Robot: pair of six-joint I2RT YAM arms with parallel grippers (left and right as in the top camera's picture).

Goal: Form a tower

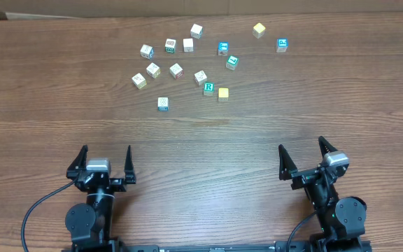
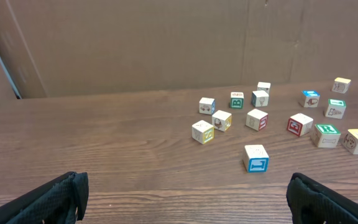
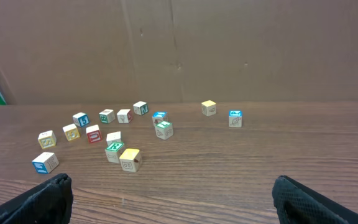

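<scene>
Overhead: I've got left pincer (image 1: 105, 162) and right pincer (image 1: 304, 157) both spread wide with nothing in them. The cubes (image 1: 176, 70) all lie single on the surface (image 1: 47, 105) well ahead, green R cube (image 1: 208, 88) ahead between the two. Left wrist: blue-edged cube (image 2: 256, 157) is nearest, ahead and right of centre. Right wrist: R cube ahead-left, yellow cube (image 3: 130, 159) just beside it.

Left gripper (image 1: 106, 151) raised at the near edge, fingers (image 2: 55, 196) spread wide, holding nothing, right gripper (image 1: 301, 145) level with it, turned slightly inward, fingers (image 3: 42, 199) equally wide and empty, both arms folded over their bases
</scene>
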